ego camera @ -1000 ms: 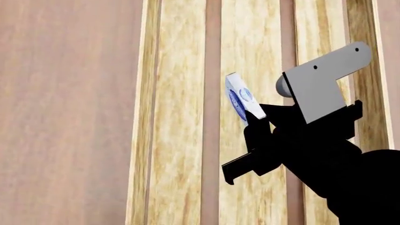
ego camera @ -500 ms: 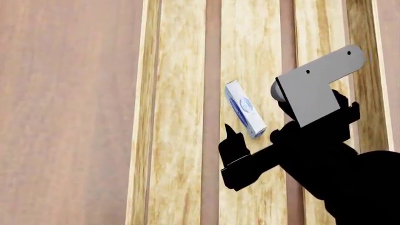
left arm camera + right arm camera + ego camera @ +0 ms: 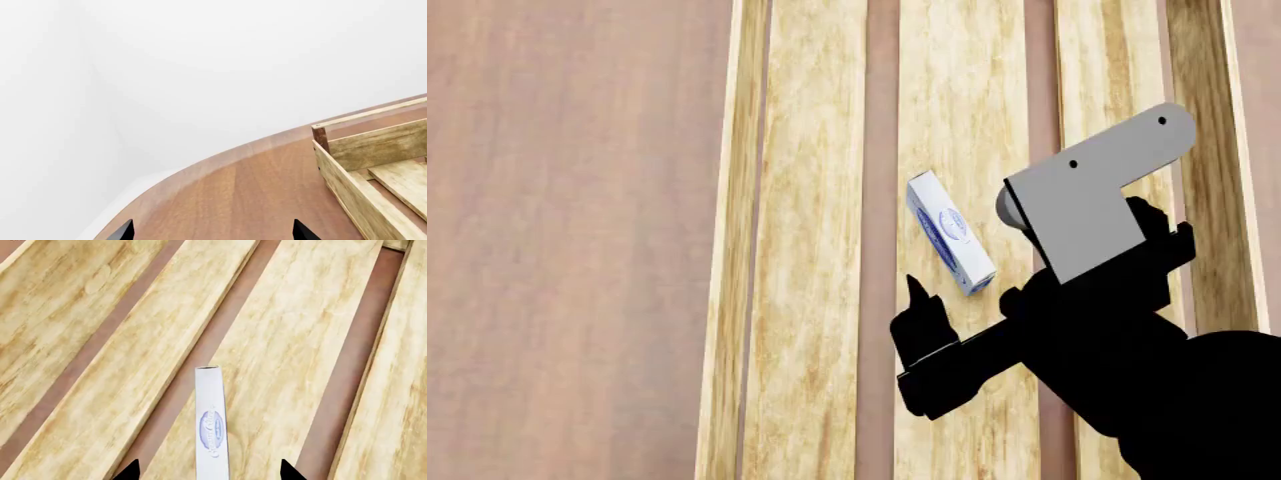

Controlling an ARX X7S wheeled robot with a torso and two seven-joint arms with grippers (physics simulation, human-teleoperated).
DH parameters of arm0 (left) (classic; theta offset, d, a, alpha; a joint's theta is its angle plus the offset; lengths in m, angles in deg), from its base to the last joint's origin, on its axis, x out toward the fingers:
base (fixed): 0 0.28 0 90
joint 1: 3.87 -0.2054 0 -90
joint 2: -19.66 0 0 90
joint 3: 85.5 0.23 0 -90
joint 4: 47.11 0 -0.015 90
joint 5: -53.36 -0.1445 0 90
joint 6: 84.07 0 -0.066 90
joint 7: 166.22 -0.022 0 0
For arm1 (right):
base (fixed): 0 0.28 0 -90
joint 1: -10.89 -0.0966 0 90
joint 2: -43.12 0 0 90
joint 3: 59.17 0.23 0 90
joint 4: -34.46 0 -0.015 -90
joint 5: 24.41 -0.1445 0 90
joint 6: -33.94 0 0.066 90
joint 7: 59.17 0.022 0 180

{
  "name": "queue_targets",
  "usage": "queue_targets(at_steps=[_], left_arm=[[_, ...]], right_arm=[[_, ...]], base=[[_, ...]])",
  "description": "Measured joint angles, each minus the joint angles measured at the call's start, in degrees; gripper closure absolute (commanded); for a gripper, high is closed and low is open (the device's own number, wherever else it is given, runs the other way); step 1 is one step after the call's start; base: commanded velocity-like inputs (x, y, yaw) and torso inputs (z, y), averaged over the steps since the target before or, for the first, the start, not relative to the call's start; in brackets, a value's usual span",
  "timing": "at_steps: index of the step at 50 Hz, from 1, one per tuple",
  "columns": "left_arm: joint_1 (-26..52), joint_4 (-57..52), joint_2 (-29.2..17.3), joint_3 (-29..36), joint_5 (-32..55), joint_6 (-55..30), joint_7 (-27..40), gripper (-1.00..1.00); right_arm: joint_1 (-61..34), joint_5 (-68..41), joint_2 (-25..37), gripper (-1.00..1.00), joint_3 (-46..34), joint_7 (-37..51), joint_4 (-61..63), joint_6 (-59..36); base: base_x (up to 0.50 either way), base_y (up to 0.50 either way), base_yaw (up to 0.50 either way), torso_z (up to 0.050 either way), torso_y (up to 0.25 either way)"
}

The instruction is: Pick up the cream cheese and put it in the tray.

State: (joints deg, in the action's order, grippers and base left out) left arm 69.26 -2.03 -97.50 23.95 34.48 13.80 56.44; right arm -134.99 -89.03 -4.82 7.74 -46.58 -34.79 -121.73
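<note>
The small flat white cream cheese box with the blue oval logo (image 3: 950, 246) lies on the middle bottom slat of the light wooden slatted tray (image 3: 807, 330), long axis roughly along the slat, released and clear of the black right gripper (image 3: 974, 310), whose jaws stand spread just beside its near end. Placement appears complete; withdrawal should go straight back from the box. The right wrist view shows the box (image 3: 212, 430) centred between the spread fingertips, while the left wrist view shows only a tray corner (image 3: 363, 175) and the idle left gripper (image 3: 212, 231), also spread, well apart.
</note>
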Motion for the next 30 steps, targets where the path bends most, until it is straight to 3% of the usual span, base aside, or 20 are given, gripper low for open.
queue_targets(at_steps=[30], left_arm=[[-0.1, -0.2, 0.0, -0.1, 0.2, -0.2, 0.1, -1.00]], right_arm=[[-6.4, -18.0, 5.0, -1.00, 5.9, 13.6, 12.8, -9.2]], base=[[0.00, 0.00, 0.00, 0.000, 0.000]])
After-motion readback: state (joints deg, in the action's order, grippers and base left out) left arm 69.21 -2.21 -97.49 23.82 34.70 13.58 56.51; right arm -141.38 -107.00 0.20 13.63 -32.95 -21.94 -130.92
